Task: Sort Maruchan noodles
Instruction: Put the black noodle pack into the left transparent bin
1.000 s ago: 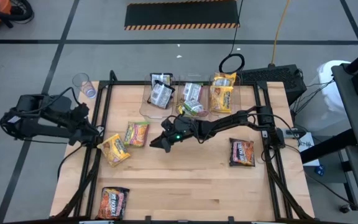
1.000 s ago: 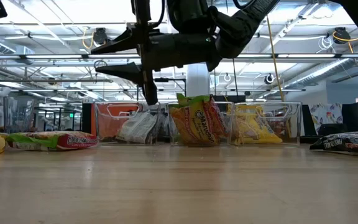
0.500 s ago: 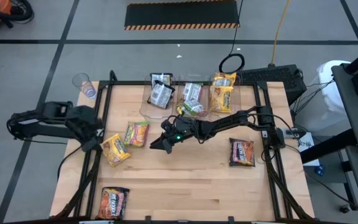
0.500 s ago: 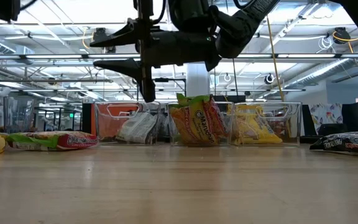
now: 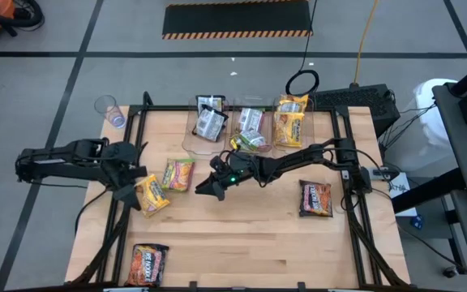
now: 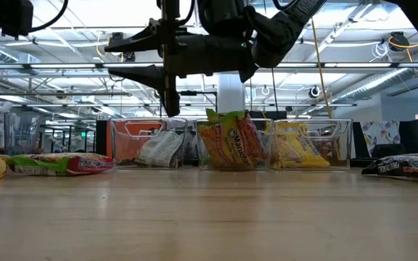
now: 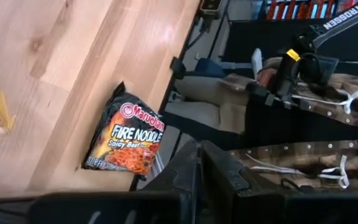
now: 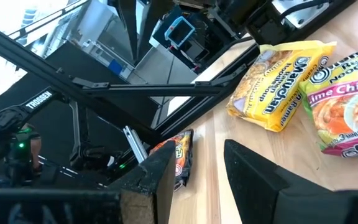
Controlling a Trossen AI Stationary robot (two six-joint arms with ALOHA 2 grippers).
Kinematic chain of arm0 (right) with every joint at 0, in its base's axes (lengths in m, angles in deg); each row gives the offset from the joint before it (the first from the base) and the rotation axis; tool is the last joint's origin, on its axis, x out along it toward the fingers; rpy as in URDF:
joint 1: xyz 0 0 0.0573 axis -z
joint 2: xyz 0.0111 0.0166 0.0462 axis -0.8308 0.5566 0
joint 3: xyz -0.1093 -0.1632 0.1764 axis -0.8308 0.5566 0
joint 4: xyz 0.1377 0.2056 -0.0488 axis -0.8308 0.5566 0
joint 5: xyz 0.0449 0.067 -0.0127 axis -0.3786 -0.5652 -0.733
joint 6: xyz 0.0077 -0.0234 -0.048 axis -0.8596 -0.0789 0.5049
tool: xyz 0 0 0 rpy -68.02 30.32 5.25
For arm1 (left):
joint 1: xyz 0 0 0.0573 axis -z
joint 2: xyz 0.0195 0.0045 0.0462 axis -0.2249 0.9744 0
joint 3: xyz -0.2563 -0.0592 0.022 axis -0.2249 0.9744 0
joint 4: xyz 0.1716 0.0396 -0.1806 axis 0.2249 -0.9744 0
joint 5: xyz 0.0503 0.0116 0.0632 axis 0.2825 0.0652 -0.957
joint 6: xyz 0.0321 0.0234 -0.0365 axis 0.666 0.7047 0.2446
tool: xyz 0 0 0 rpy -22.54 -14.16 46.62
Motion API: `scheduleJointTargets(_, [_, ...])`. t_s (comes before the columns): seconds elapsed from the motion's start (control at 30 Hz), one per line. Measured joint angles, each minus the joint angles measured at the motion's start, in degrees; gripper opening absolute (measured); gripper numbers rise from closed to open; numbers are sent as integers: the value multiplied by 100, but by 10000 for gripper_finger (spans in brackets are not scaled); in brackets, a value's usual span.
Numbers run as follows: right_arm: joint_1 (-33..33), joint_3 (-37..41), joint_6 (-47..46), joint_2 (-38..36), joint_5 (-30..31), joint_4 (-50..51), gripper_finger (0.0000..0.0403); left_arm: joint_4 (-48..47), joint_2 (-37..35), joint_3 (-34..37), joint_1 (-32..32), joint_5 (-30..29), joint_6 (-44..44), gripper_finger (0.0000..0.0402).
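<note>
Right pincer (image 5: 202, 191) hangs open above counter (image 5: 250, 243), lime chili packet (image 5: 177, 173) just left, long axis toward bins; left pincer (image 5: 133, 180), empty, nearly closed, beside yellow packet (image 5: 151, 195)

bare wood (image 5: 242, 235) mid-table — bins (image 5: 246, 126) wall far edge

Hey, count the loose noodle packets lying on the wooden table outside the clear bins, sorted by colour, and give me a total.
Yellow crinkly plastic noodle packet: 1
Green-edged crinkly plastic noodle packet: 1
Dark crinkly plastic noodle packets: 2
Total: 4
</note>
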Motion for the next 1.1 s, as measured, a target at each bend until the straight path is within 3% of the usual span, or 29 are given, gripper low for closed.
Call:
scheduleJointTargets(0.23, [0, 0, 15, -4, 0, -2, 130, 164, 0, 1, 3, -48, 184, 7])
scheduleJointTargets(0.43, [0, 0, 15, -4, 0, 0, 130, 242, 0, 1, 3, -311, 144, 23])
scheduleJointTargets(0.67, [0, 0, 15, -4, 9, 0, 130, 1250, 123, -1, 58, -249, -443, 53])
scheduleJointTargets(0.93, [0, 4, 11, -4, 12, -138, 130, 1421, 623, -1, 665, -144, -594, 82])
scheduleJointTargets(1.1, [0, 4, 62, -31, -48, -440, 130, 1397, 1044, -1, 1183, -254, -94, 83])
